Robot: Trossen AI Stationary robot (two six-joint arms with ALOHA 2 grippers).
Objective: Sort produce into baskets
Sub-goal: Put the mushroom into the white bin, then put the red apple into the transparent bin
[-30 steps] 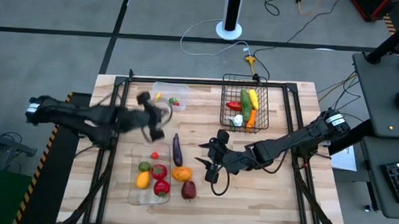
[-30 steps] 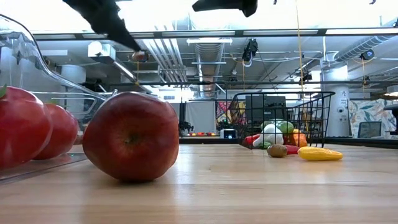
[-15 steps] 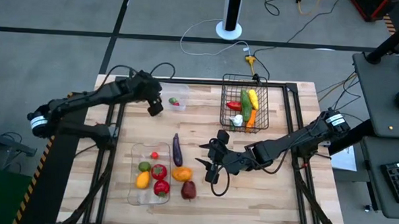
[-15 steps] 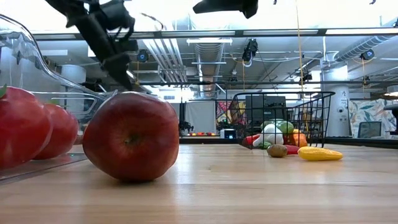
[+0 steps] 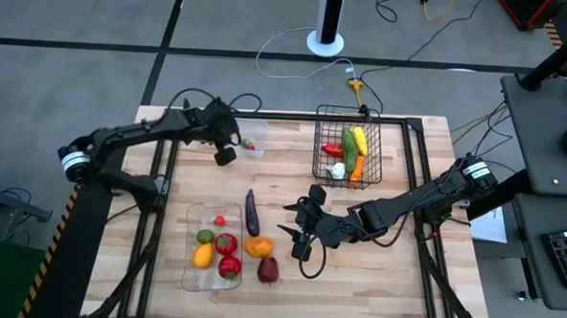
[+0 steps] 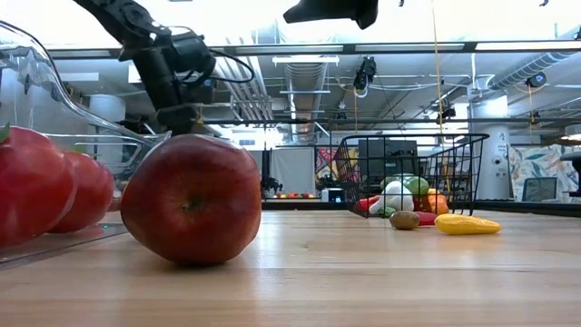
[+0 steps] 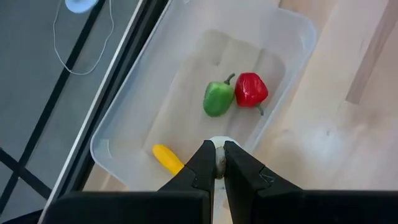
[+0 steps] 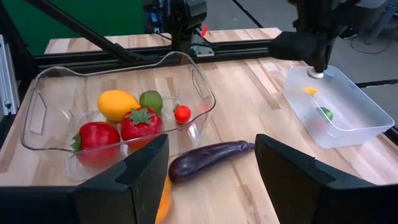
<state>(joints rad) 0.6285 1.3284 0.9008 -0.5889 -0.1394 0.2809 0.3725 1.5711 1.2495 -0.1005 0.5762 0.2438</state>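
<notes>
My left gripper [image 5: 224, 155] hangs over the small clear tub [image 5: 255, 130] at the far left and is shut on a small white piece [image 7: 216, 148]. A green pepper [image 7: 217, 101], a red pepper [image 7: 250, 89] and a yellow piece [image 7: 166, 157] lie in the tub. My right gripper [image 5: 297, 234] is open and empty mid-table, beside the purple eggplant [image 5: 252, 213], which lies on the wood. The long clear tray [image 5: 190, 275] holds several pieces. The black wire basket [image 5: 346, 154] at the far side holds several more. My left gripper pinches the small white piece [image 7: 217, 144] between its two fingertips [image 7: 202, 163], pointing down from above. The piece is lifted clear, above the tub's inside near one wall; it also shows in the right wrist view [image 8: 316, 74].
An orange piece [image 5: 258, 245] and a dark red piece [image 5: 268, 269] lie on the wood right of the tray. A yellow piece [image 6: 466, 223] and a brown one [image 6: 404, 219] show by the basket. Bare wood lies at the near right.
My left gripper has swung from above the tray's far end toward the table's far edge and now hangs over the small tub, lower than before. My right arm has kept still.
</notes>
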